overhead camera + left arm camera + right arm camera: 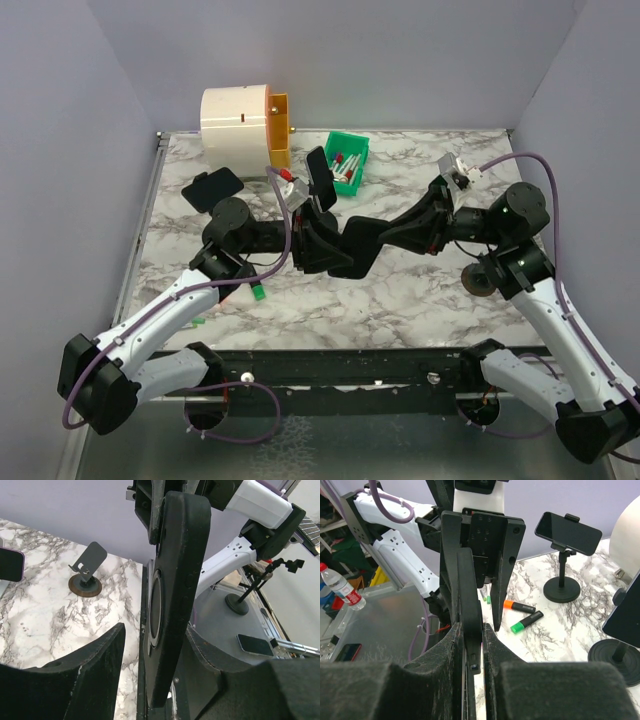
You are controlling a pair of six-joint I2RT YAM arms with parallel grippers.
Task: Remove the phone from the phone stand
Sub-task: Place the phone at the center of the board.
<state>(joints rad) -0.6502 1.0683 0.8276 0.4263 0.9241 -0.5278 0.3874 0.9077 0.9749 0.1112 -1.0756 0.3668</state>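
Note:
A black phone (470, 587) hangs edge-on in mid-air over the table's middle, and my right gripper (471, 627) is shut on its upper end. My left gripper (156, 630) straddles the same phone (175, 580) from the other side. Its jaws are partly closed: one finger (95, 665) stands clear of the phone, the other finger (220, 665) lies close against it. From above, the two grippers meet at the phone (348, 246). An empty phone stand (86, 575) with a grey plate and round base sits on the marble, right of centre (482, 280).
Two other phones sit on stands (212, 187) (320, 175) at the back. A green bin (346, 160) and a white-and-orange drum (245, 122) stand behind them. Orange (520, 606) and green (526, 621) highlighters lie on the marble near the left arm.

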